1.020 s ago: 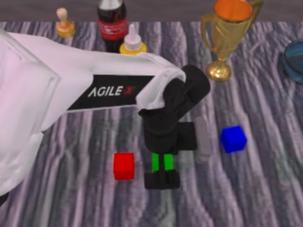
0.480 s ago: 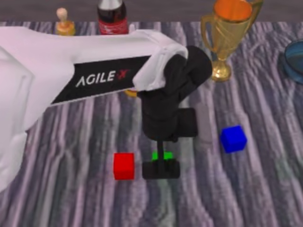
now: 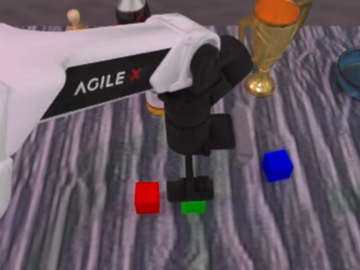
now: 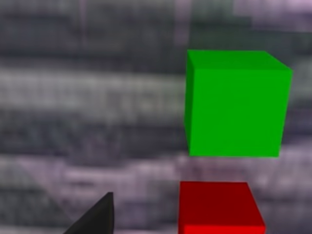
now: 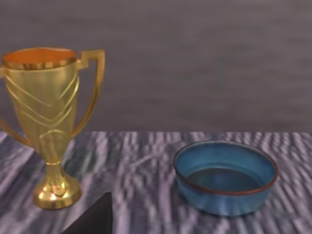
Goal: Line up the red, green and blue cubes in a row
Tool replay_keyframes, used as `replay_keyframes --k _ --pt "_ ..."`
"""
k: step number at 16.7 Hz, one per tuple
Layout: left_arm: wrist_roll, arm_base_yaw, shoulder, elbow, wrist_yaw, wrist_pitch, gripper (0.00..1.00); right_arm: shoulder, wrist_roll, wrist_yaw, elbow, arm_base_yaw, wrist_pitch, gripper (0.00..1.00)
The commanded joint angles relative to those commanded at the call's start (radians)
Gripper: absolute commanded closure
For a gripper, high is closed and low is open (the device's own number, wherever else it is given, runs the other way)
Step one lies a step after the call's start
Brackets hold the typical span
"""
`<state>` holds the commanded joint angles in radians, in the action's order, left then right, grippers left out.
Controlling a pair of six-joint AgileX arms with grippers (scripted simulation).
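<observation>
The left arm is stretched from the left edge of the top view toward the table's centre, its white forearm ending in a black wrist that is bent downward. The left gripper (image 3: 190, 189) is pointed at the table, and its jaws are seen apart, nothing being held between them (one dark fingertip (image 4: 95, 219) is caught in the wrist view). The right arm is not seen from above.

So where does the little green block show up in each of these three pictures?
Top view: green cube low in the middle, just under the left gripper.
Left wrist view: green cube fills the upper right.
Right wrist view: not in it.
Shared landmark: the red cube beside it.
</observation>
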<state>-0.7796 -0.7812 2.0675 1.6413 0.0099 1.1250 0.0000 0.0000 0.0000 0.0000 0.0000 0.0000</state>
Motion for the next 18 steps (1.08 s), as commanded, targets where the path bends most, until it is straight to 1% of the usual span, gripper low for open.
replay_keyframes --k 3,7,10,18 --pt "0.024 0.034 -0.061 -0.054 -0.003 -0.037 0.00 0.060 0.009 0.002 0.060 0.015 -0.038 0.00" --pt "0.107 0.144 -0.288 -0.247 -0.012 -0.161 0.00 0.279 0.034 0.002 0.258 0.068 -0.170 0.00" --pt "0.200 0.258 -0.560 -0.468 -0.017 -0.296 0.00 0.545 0.059 0.001 0.462 0.126 -0.314 0.00" --pt "0.512 0.588 -1.433 -1.177 -0.026 -0.723 0.00 1.411 0.131 0.001 1.053 0.294 -0.750 0.00"
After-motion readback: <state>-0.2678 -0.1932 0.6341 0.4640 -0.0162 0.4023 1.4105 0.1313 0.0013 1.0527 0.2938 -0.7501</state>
